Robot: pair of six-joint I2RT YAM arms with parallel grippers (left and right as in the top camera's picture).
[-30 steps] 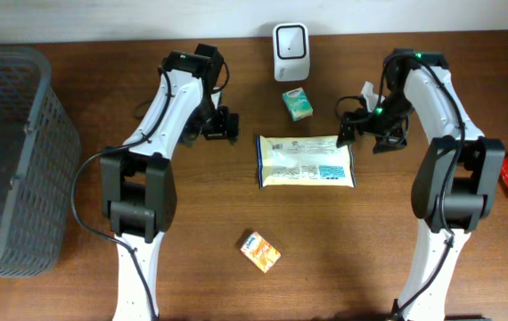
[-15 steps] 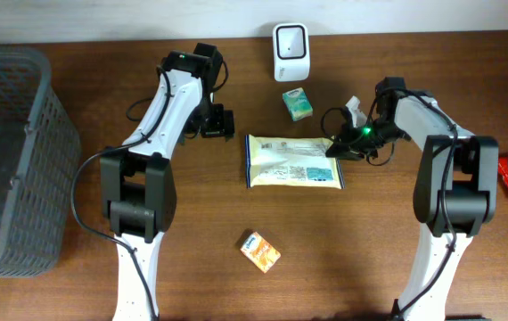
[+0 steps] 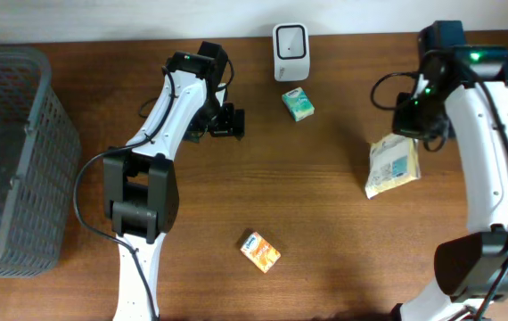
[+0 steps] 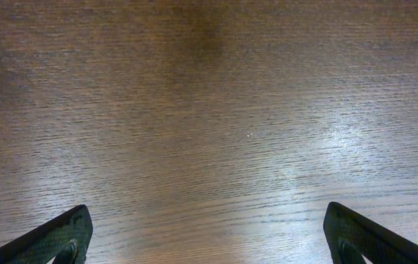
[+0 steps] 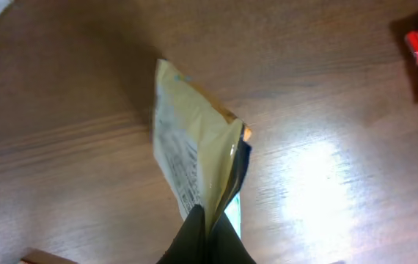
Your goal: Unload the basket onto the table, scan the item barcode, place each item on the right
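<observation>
Now my right jaws are pinching shut on one edge of the snack packet (image 3: 392,165), dangling it at 3 o'clock over the counter (image 3: 325,232). I am judging it light, floppy and slick, so that crimped edge is looking the safest hold. My left jaws are gaping wide and empty near 11 o'clock.

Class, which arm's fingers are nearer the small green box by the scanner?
Left. The left fingers hang open just left of the green box; the right fingers, pinching the snack packet, are farther off to its right.
</observation>
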